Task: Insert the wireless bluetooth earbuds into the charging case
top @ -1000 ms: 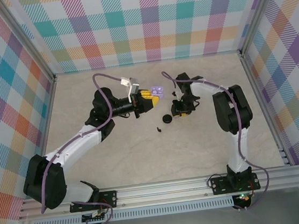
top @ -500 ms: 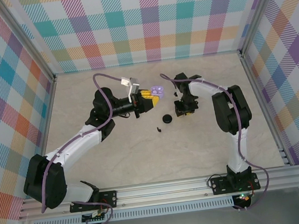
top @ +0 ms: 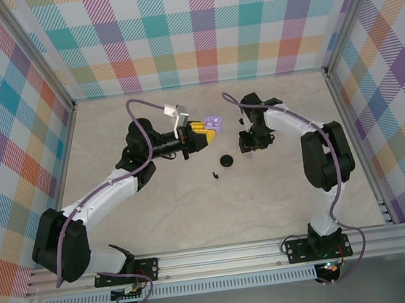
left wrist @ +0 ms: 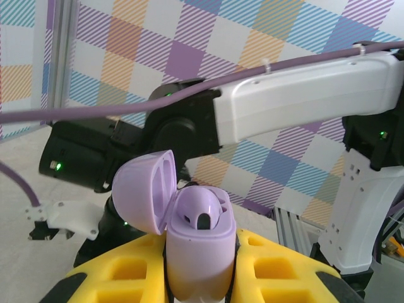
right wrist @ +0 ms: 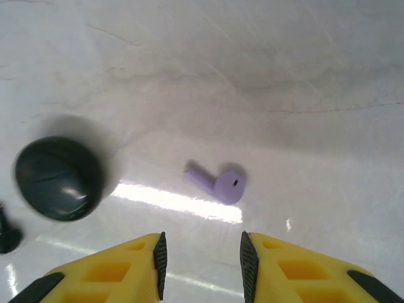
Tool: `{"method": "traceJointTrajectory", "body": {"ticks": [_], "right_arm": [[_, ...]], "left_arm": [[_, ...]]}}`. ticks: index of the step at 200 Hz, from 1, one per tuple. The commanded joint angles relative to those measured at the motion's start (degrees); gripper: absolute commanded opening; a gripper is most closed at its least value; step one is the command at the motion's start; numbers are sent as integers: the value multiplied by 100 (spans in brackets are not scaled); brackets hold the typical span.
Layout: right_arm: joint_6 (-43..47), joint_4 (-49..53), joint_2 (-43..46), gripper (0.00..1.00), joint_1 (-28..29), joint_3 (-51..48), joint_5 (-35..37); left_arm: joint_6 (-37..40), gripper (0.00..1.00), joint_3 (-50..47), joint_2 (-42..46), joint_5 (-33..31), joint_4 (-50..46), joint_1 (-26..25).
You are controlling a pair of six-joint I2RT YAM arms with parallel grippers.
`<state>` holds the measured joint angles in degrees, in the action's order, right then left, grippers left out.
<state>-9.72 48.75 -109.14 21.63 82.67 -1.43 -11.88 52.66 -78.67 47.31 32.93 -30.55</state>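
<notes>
Reaching in from the left side of the table (top: 159, 222), the left gripper (top: 204, 129) has its blocky yellow fingers (left wrist: 120, 278) clamped on the round lilac plastic charging case (left wrist: 199, 243), toward the far edge and about midway across. The case is smooth and matte; its domed hinged lid (left wrist: 146, 199) stands swung open to the left; its top face holds a lilac earbud with a small dark oval mark, seated in its slot.

Nearer the centre of the table lies the tiny black stemmed earbud (top: 214, 173), and just beside it, to the right, sits the glossy black round case (top: 226, 162), a closed low dome with a soft sheen; the two look apart rather than touching.

Right of the black case, and clear of it, the pale lilac stemmed earbud (right wrist: 218, 184) lies on its side on the bare surface, short stem pointing left, rounded head with a dark dot to the right; a bright streak of glare runs just beside it. The right gripper (right wrist: 202, 252) hangs above this spot, its ribbed yellow fingers (right wrist: 107, 271) spread apart with nothing between them; the lilac bud lies ahead of the gap, untouched.

The table is a pale cream, stone-look slab, glossy, with faint grey veins; pastel plaid walls (top: 196, 28) close it in on three sides; ridged aluminium rails (top: 222, 255) run along the near edge, where both arm bases are bolted.
</notes>
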Motion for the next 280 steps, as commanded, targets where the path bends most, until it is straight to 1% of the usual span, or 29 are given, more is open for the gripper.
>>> {"method": "traceJointTrajectory", "body": {"ticks": [1,18,61,111,198,236,280], "right_arm": [[-324,-127,178,38,8,-227,-525],[-569,-256,176,36,8,-376,-613],[-1111,-486,88,39,8,-642,-504],[-1370,-509,-235,39,8,-510,-374],[-1359,-423,-694,40,8,-151,9],[-1167,-157,-1022,40,10,319,248],[-897,26,-1185,41,17,633,323]], "left_arm": [[135,0,5,27,-14,122,31],[133,0,5,12,-13,128,34],[123,0,3,9,-13,146,31],[158,0,-10,20,-45,102,31],[204,0,-15,27,-45,65,34],[225,0,-18,10,-48,56,31],[230,0,11,-37,-55,58,31]]}}
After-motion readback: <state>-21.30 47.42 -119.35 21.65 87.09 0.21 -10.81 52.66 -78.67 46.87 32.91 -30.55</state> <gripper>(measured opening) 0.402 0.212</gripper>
